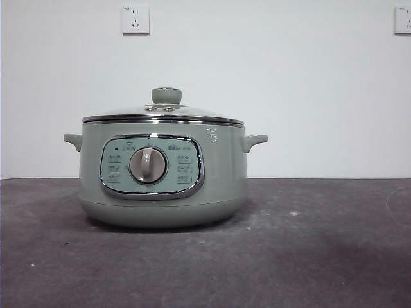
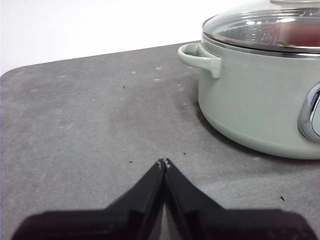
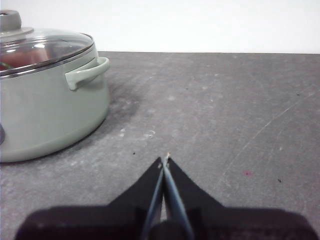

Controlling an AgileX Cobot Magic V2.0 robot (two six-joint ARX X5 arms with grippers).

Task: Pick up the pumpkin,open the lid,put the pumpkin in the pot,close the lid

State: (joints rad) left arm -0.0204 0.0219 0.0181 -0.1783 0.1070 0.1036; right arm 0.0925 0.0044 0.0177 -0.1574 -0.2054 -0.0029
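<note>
The pale green pot [image 1: 162, 170] stands on the dark table with its glass lid [image 1: 164, 112] seated on the rim, green knob [image 1: 166, 95] on top. Through the glass a reddish-orange shape with a bit of green shows inside: the pumpkin [image 2: 295, 34], also seen as a red patch [image 3: 25, 56] in the right wrist view. My left gripper [image 2: 164, 162] is shut and holds nothing, low over the table beside the pot's handle [image 2: 199, 57]. My right gripper [image 3: 164, 159] is shut and holds nothing, on the pot's other side, apart from its handle [image 3: 87, 72].
The dark grey tabletop [image 1: 308, 256] spreads around the pot, with a white wall behind it carrying two sockets [image 1: 135, 19]. The pot's chrome-framed panel and grey dial [image 1: 148, 165] face the front camera.
</note>
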